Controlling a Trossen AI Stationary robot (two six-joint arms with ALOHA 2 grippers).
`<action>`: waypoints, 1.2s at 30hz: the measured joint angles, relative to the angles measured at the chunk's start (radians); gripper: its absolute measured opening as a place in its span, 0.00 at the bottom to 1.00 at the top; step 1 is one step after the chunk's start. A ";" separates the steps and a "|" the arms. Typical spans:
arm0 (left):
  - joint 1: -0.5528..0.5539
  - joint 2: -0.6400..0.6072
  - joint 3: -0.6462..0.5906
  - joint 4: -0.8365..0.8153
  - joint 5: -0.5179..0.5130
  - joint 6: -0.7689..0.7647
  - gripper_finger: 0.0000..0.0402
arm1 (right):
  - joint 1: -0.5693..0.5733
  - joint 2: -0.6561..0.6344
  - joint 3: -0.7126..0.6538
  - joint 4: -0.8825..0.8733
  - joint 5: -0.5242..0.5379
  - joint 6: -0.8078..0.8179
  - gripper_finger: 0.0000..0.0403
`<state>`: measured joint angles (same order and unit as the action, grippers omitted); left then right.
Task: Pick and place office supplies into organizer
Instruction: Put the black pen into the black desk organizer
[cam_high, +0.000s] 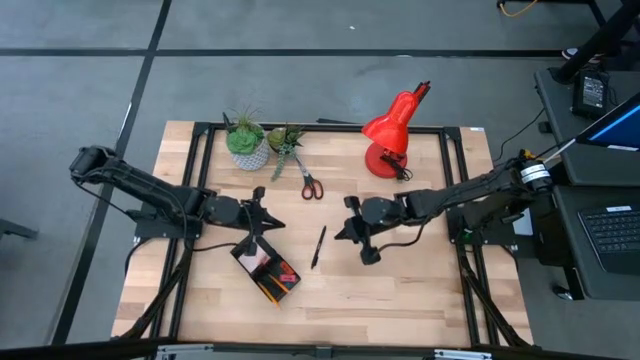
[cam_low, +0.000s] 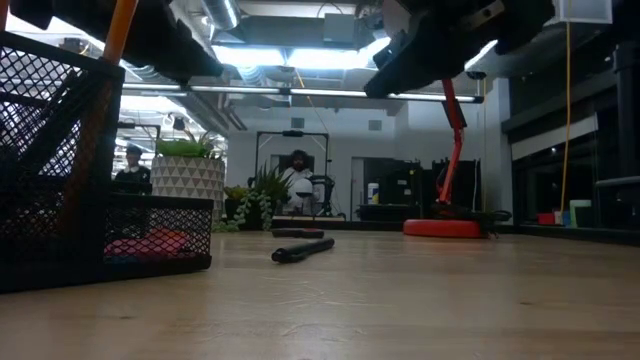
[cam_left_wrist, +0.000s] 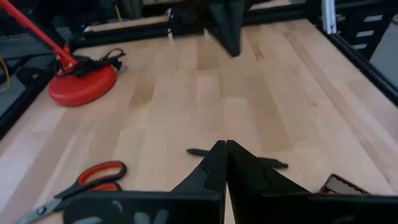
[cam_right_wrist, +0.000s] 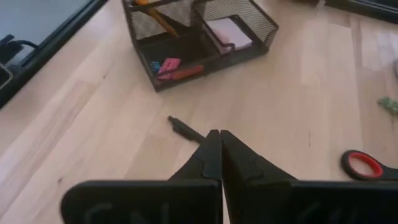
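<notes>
The black mesh organizer (cam_high: 266, 268) stands near the table's front, left of centre. It holds orange pencils (cam_right_wrist: 155, 15), a pink sticky-note pad (cam_right_wrist: 229, 32) and small red and pink erasers (cam_right_wrist: 171, 67). A black pen (cam_high: 318, 247) lies flat on the wood to its right. Red-handled scissors (cam_high: 308, 183) lie farther back, near the plants. My left gripper (cam_high: 279, 223) is shut and hovers above the table just behind the organizer. My right gripper (cam_high: 342, 231) is shut and hovers to the right of the pen (cam_right_wrist: 183, 129). Neither holds anything.
A red desk lamp (cam_high: 392, 135) stands at the back right, its base (cam_left_wrist: 82, 84) on the wood. Two green potted plants (cam_high: 247, 140) (cam_high: 285, 140) stand at the back left. Bare wood lies along the front and right of the pen. People sit in the room beyond.
</notes>
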<state>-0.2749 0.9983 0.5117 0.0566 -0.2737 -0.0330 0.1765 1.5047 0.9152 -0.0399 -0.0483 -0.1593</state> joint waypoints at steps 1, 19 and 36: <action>0.005 -0.001 0.000 0.008 0.014 0.008 0.00 | -0.005 0.000 0.000 0.000 0.000 -0.001 0.00; 0.022 0.048 0.064 -0.016 0.031 -0.153 0.08 | -0.017 0.001 0.000 0.000 0.002 -0.029 0.00; 0.118 0.391 0.438 -0.436 0.147 -0.306 0.28 | -0.009 -0.059 -0.047 0.059 0.249 0.023 0.00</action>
<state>-0.1574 1.3892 0.9493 -0.3796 -0.1263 -0.3388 0.1673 1.4456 0.8680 0.0191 0.2005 -0.1364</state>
